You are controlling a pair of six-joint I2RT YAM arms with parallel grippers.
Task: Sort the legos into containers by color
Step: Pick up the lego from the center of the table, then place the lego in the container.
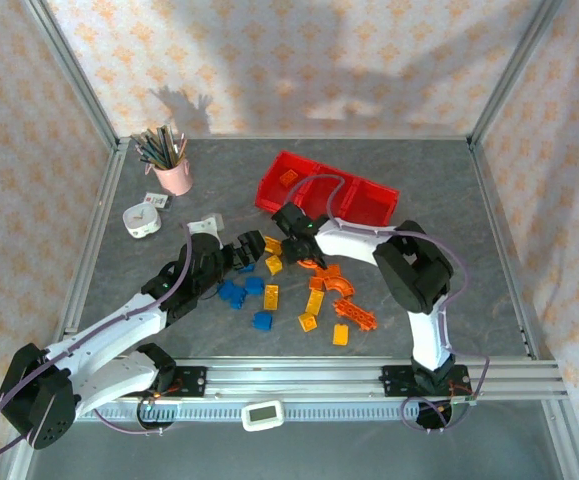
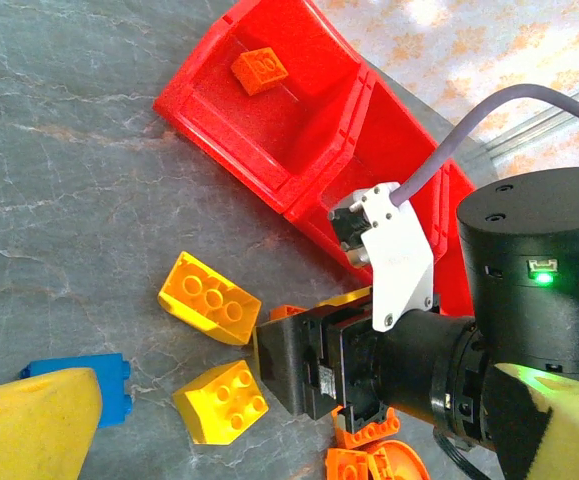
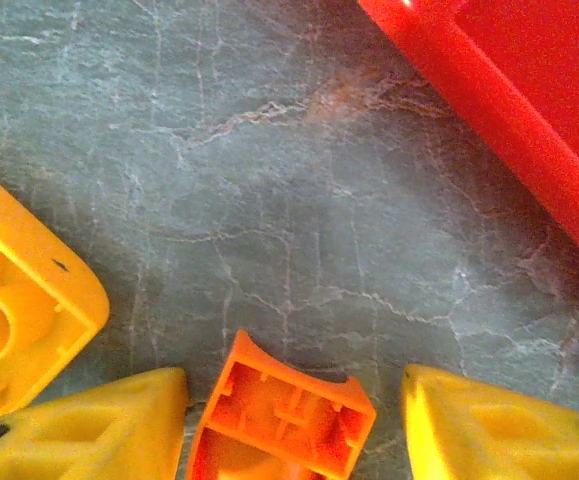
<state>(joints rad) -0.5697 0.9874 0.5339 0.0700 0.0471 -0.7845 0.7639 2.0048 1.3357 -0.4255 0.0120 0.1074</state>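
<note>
The three joined red bins (image 1: 354, 205) lie at the back of the table, with one orange brick (image 1: 288, 178) in the left one. Blue (image 1: 244, 292), yellow (image 1: 271, 296) and orange legos (image 1: 341, 292) are scattered in front of them. My right gripper (image 3: 291, 385) is open and low over the table. A curved orange brick (image 3: 279, 415) lies between its yellow fingers (image 3: 99, 430), with a gap on each side. My left gripper (image 2: 289, 400) is open, close beside the right one, facing that gripper's black body. Two yellow bricks (image 2: 209, 298) and a blue brick (image 2: 104, 380) lie near it.
A pink pencil cup (image 1: 174, 175), a white tape roll (image 1: 141, 220) and a small white object (image 1: 207, 226) stand at the back left. A yellow brick (image 3: 19, 310) lies left of the right gripper, and the red bin wall (image 3: 529, 100) is beyond it.
</note>
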